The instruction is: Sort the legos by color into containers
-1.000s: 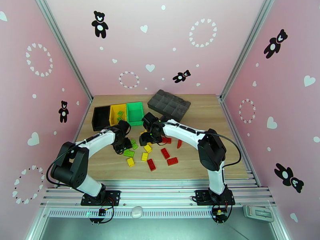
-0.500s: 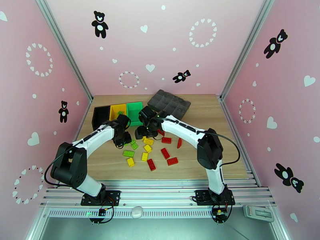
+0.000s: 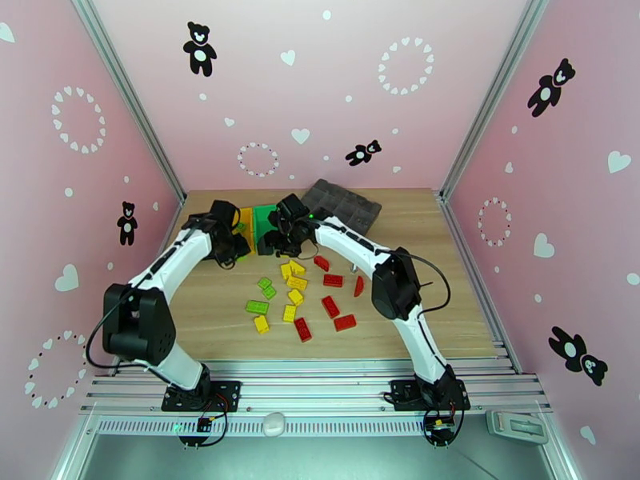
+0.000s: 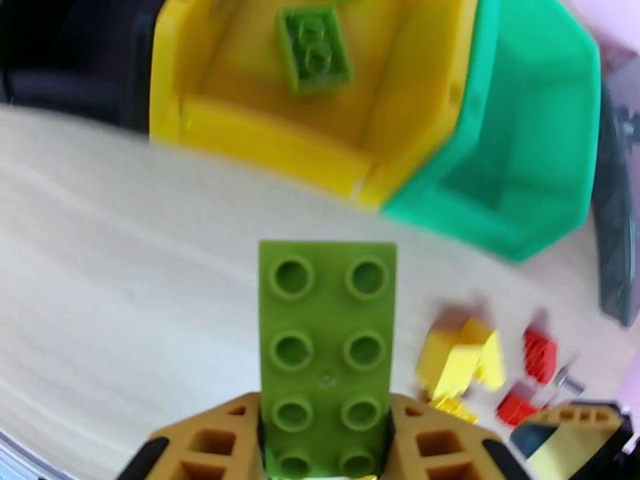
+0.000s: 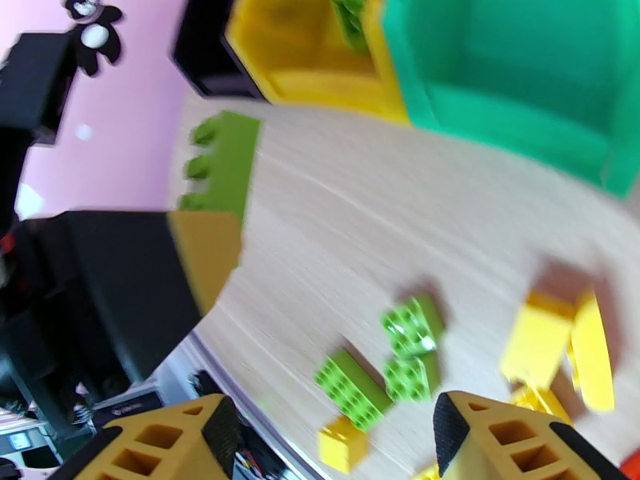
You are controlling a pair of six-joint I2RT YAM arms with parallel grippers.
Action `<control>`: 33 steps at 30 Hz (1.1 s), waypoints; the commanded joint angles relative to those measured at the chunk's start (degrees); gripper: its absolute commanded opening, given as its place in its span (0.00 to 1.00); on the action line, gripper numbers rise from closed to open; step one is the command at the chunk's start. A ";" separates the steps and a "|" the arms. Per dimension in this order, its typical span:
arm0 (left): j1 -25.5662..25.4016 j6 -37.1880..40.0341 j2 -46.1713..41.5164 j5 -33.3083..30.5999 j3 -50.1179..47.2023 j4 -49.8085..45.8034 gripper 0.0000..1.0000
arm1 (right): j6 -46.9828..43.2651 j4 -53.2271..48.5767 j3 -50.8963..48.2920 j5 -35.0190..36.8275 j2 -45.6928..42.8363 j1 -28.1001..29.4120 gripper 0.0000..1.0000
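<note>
The left gripper (image 4: 326,418) had its jaws clamped on the long sides of a lime green eight-stud brick (image 4: 328,322). They gripped it at its near end, so most of it stuck out forward above the worktop (image 4: 112,258). It hung short of the yellow bin (image 4: 264,154), where another green brick (image 4: 314,48) lay, with the green bin (image 4: 528,154) just beside. The right gripper (image 5: 332,422) had its jaws apart, nothing between them, above loose legos (image 3: 296,298). The held brick looked light, rigid and smooth-walled, so an end grip might let it pivot. Squeezing the flat sides nearer the middle seemed safer.
</note>
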 commanded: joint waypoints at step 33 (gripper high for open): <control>-0.60 2.03 -3.86 -0.89 -6.28 -1.56 0.69 | -8.38 -12.75 -11.46 13.42 -9.21 0.01 0.66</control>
